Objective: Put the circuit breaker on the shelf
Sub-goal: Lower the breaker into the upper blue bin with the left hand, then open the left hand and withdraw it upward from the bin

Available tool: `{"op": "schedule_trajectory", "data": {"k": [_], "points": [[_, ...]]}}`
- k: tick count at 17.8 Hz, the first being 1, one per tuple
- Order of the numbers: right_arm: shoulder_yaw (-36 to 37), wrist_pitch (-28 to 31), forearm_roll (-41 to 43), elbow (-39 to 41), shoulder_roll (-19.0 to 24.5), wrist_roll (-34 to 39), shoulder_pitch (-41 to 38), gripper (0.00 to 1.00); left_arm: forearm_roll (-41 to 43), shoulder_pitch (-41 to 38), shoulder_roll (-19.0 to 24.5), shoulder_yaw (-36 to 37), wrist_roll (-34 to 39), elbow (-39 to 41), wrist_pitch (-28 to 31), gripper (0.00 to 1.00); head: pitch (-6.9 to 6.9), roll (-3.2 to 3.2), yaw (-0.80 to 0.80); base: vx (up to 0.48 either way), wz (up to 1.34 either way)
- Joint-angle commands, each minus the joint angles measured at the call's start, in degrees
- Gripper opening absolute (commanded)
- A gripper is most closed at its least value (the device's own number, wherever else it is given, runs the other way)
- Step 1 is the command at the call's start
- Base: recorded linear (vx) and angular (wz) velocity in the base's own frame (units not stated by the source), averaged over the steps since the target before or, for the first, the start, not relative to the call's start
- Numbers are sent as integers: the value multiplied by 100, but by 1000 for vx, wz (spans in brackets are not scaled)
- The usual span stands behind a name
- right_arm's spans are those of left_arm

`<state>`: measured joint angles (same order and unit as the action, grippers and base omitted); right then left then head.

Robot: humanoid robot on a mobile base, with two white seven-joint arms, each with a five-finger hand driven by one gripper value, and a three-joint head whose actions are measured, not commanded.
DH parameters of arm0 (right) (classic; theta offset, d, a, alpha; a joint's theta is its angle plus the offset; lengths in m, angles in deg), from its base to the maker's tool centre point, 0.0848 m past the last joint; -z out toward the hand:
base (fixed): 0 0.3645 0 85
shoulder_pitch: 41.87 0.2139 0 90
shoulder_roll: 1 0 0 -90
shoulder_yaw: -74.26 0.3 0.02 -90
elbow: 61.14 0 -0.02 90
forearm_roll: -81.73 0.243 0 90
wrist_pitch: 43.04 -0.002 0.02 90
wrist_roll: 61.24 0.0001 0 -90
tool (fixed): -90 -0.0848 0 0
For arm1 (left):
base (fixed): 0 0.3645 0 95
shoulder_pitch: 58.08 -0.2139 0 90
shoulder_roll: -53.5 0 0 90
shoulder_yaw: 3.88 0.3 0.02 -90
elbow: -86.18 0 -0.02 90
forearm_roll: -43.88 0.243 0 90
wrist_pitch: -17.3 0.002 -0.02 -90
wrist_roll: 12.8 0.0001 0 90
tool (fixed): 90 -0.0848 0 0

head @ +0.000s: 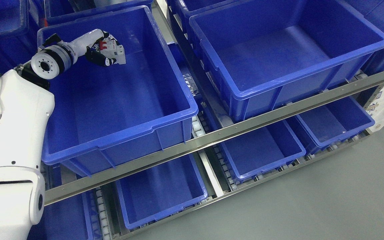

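Note:
My left hand (103, 50) reaches in from the lower left over the rim of a large blue bin (175, 81) on the upper shelf level. Its black fingers (100, 60) are curled around a white circuit breaker (118, 52) with red switches. The breaker hangs near the bin's far wall, clear of the floor of the bin. My right arm is out of view.
A second large blue bin (312, 70) stands to the right on the same level. A metal rail (245, 125) runs along the shelf front. Smaller blue bins (165, 196) (265, 153) (342, 123) sit on the lower level. Grey floor lies at the lower right.

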<state>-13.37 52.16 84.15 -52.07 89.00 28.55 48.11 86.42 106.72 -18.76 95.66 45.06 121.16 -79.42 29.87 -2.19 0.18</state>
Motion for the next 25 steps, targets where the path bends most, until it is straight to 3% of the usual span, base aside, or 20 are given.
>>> {"op": "schedule_trajectory", "data": {"k": [1, 5, 9, 12, 21, 23, 25], "points": [[0, -247, 4, 7, -100, 3, -95, 100, 96, -106, -95, 365, 154, -948, 3, 19, 0, 0, 0, 0, 0], [0, -247, -5, -2, -100, 3, -95, 100, 88, -159, -95, 330, 234, -949, 3, 22, 0, 0, 0, 0, 0], [0, -247, -5, -2, -100, 3, -95, 100, 88, -159, -60, 321, 234, -949, 12, 38, 0, 0, 0, 0, 0], [0, -247, 4, -2, -100, 3, -95, 100, 88, -141, -42, 286, 234, -949, 21, 43, 0, 0, 0, 0, 0], [0, -247, -5, -2, -100, 3, -95, 100, 61, -1, 81, 251, 225, -870, 48, 81, 0, 0, 0, 0, 0], [0, -247, -5, -2, -100, 3, -95, 100, 9, 148, 151, -64, 243, -590, 65, 88, 0, 0, 0, 0, 0], [0, -247, -5, -2, -100, 3, -95, 100, -79, 297, 90, -1045, 417, -343, 56, 98, 0, 0, 0, 0, 0]]}}
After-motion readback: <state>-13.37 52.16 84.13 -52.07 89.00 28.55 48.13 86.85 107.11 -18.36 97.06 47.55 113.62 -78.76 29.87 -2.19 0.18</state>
